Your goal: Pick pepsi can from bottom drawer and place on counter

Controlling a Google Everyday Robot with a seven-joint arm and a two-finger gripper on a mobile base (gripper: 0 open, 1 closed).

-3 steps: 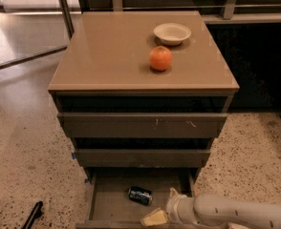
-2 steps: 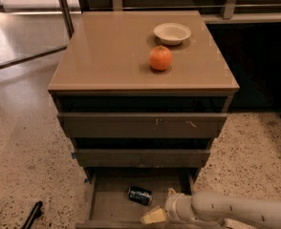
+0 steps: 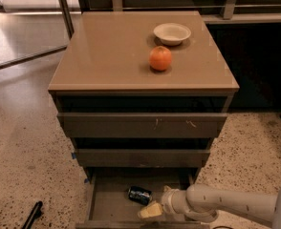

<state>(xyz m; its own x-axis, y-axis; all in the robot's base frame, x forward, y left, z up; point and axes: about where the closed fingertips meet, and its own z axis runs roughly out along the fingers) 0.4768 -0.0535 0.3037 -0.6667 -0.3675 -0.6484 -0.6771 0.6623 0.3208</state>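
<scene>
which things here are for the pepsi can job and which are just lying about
Job: dark navy pepsi can, grey-brown bottom drawer holding it, glossy tan counter, cream gripper beside the can.
Lying about: round orange fruit, shallow white bowl, both on the counter.

A workplace rather than a living room, by the look of it, most likely a lab or office test area. Speckled terrazzo floor (image 3: 21, 166) spreads around a free-standing three-drawer cabinet with a glossy tan counter (image 3: 107, 61), on which sit a bowl (image 3: 172, 33) and an orange (image 3: 160, 58). Bare metal posts (image 3: 64, 8) and a rail stand behind. A white robot arm (image 3: 226, 204) settles the matter, its hand (image 3: 155, 205) low in the open bottom drawer (image 3: 109, 206), just beside a pepsi can (image 3: 139, 195).
</scene>
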